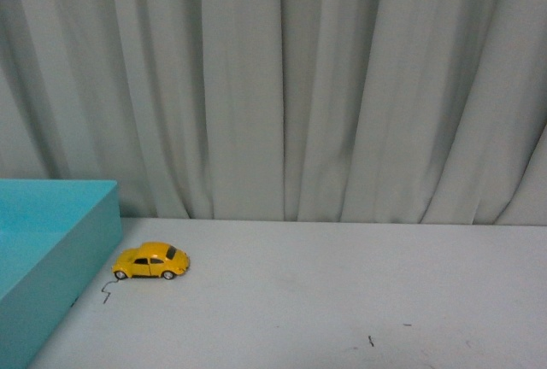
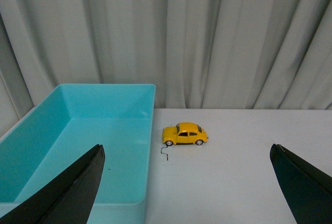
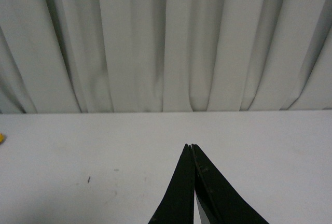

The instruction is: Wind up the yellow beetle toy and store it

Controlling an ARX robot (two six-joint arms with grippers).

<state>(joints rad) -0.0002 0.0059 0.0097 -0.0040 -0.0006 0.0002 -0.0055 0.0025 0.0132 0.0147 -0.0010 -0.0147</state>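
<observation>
- yellow beetle toy [image 1: 151,261] upright on its wheels on the white table [image 1: 359,292], just beside the teal bin's [image 1: 60,241] outer wall, not inside it
- left gripper [image 2: 187,154] spread wide, grasping nothing, toy seen between its fingers and apart from both
- right gripper [image 3: 190,149] clenched tip to tip above the table, nothing held
- pale pleated curtain [image 1: 299,87] behind the table

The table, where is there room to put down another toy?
Most of the table is bare: the wide stretch from the yellow beetle toy across to the right, back to the curtain. It is crowded only at the left, where the toy sits close beside the blue bin.
</observation>
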